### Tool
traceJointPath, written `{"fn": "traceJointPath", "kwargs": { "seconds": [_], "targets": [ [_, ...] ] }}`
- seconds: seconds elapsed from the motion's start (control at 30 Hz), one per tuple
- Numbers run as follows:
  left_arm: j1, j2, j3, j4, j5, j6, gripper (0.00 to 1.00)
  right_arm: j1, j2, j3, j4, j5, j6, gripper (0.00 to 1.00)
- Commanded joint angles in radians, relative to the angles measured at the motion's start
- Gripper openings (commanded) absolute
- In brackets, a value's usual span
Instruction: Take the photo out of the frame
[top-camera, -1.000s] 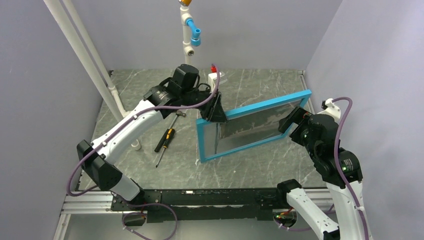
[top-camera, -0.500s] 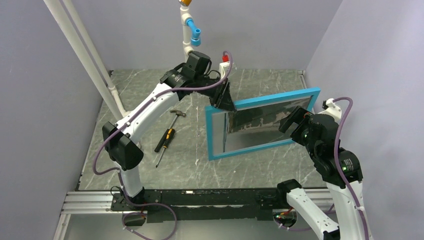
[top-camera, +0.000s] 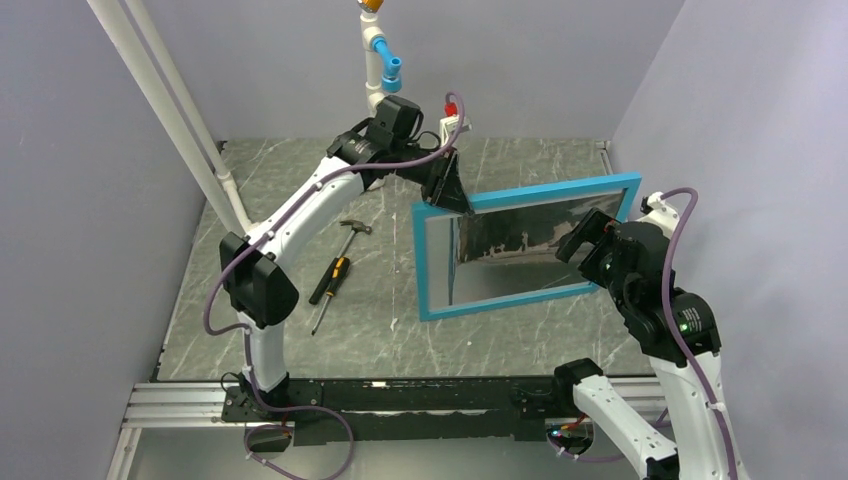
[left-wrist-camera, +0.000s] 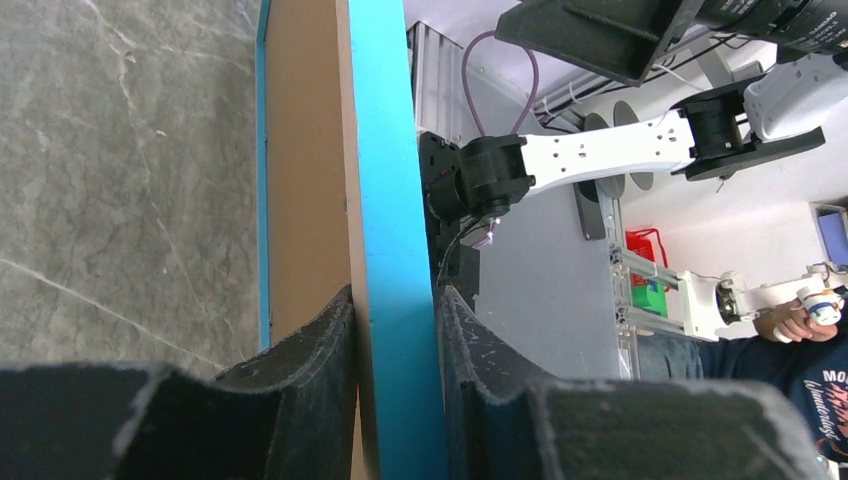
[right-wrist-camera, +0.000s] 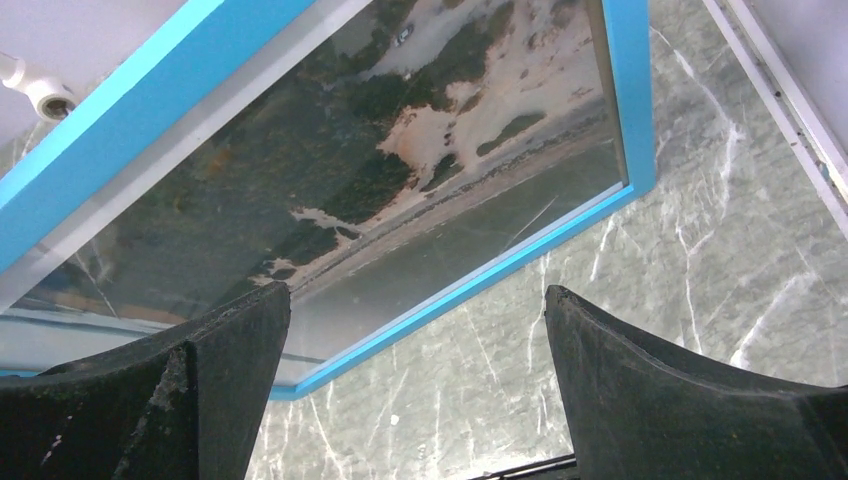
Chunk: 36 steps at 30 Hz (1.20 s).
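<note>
Cannot see the top bar just right of the frame's top-left corner from above, covered by the left gripper (top-camera: 447, 200); right end lost behind the right gripper (top-camera: 590, 245). Cannot make out the photo (right-wrist-camera: 420, 140) from the left wrist, edge-on there. Right wrist: frame's left part cut off, 1 side bar behind a finger (right-wrist-camera: 200, 400).

One frame (top-camera: 500, 301) is counted, with one photo (top-camera: 520, 235) inside it. On the one desk (top-camera: 540, 160), left of the frame, one hammer (top-camera: 350, 234) and one screwdriver (top-camera: 330, 282) are seen. Two pincers are counted: one left pincer (top-camera: 450, 205) and one right pincer (top-camera: 583, 240).
</note>
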<state>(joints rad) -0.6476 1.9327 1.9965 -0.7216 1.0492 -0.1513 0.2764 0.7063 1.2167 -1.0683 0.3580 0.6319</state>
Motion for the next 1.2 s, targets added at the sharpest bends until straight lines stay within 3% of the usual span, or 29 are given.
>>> {"fn": "traceJointPath", "kwargs": {
  "seconds": [0.0,0.43,0.67,0.8,0.9,1.0,1.03,1.07,1.17],
  "targets": [
    [-0.05,0.225,-0.105,-0.018,-0.044,0.215,0.0,0.001,0.014,0.0,0.041,0.004,-0.004,0.99],
    [-0.061,0.383,0.0,-0.054,-0.05,0.243,0.0,0.002,0.02,-0.031,0.053,0.012,-0.004,0.99],
    [-0.059,0.503,0.115,-0.037,-0.168,0.227,0.0,0.001,0.015,-0.037,0.041,0.007,0.0,0.99],
    [-0.063,0.497,0.116,0.01,-0.272,0.199,0.02,0.001,0.006,-0.052,0.04,0.007,0.0,0.99],
    [-0.072,0.451,0.102,0.013,-0.385,0.212,0.2,0.001,0.008,-0.067,0.044,0.007,-0.002,0.99],
    [-0.071,0.36,0.052,0.045,-0.511,0.197,0.5,0.0,0.009,-0.083,0.058,-0.011,-0.003,0.99],
    [-0.071,0.329,0.045,0.048,-0.568,0.197,0.61,0.001,0.009,-0.088,0.063,-0.015,-0.004,0.99],
    [-0.072,0.286,0.043,0.044,-0.624,0.2,0.92,0.001,0.01,-0.093,0.07,-0.02,-0.006,0.99],
    [-0.071,0.199,0.066,0.02,-0.788,0.214,0.99,0.001,0.021,-0.093,0.076,-0.033,-0.019,0.99]
  ]
}}
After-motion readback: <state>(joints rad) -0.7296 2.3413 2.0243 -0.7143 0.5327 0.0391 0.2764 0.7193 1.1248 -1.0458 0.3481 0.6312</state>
